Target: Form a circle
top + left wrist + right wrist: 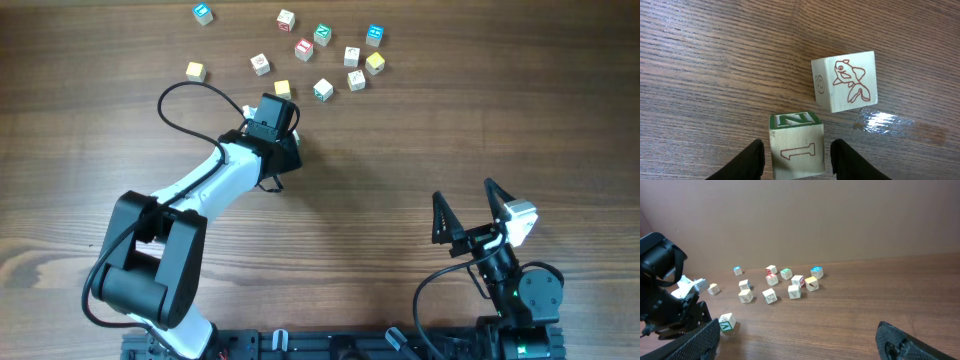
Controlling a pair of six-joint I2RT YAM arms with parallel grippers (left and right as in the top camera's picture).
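Overhead, the left gripper (797, 161) is covering what its wrist camera is showing: spread fingers (754, 162) straddling, without touching, a wooden cube marked green N and red 1 (796, 147); the circle (351, 55), white-faced cubes only loosely gathered, is lying ahead-right of it; the right gripper (468, 212) is gaping wide, well apart.

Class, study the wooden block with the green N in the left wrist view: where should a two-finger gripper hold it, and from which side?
Pinch the N block by its two opposite side faces, coming down from above. It is a cube sitting flat, those faces are flat, parallel and free, and the left gripper straddles them; the fish block stands apart beyond it.
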